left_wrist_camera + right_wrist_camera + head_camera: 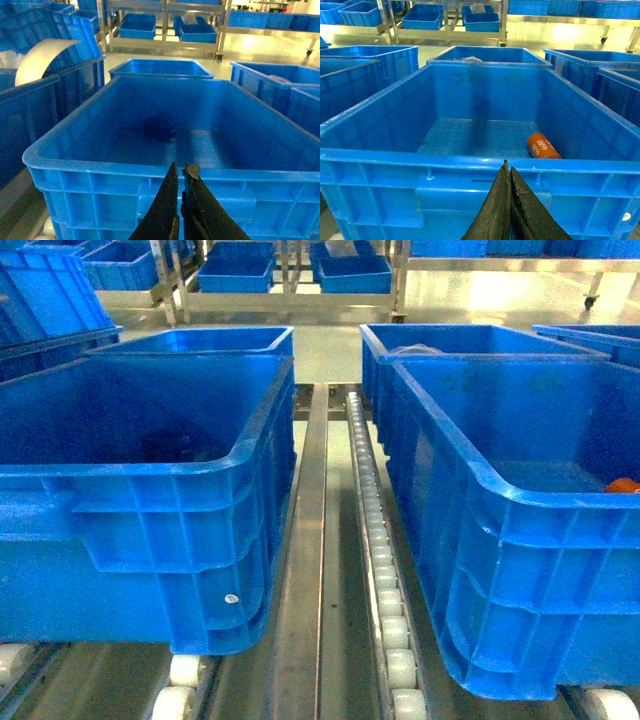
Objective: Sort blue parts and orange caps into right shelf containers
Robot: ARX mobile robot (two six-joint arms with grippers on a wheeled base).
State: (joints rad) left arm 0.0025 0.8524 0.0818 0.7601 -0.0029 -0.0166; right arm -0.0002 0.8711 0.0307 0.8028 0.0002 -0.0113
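Two ribbed blue plastic crates (140, 520) (520, 570) flank a steel roller track (375, 540). One orange cylindrical cap (543, 146) lies inside the right crate. Both end effectors (181, 172) (508, 172) are pressed together, holding nothing.

An orange cap (543, 146) is lying on its side on the floor of the near blue crate (480, 165), lower right of centre in the right wrist view. It is carrying white printed digits, running sideways and blurred; they cannot be read with certainty. Nothing else is showing legible text.
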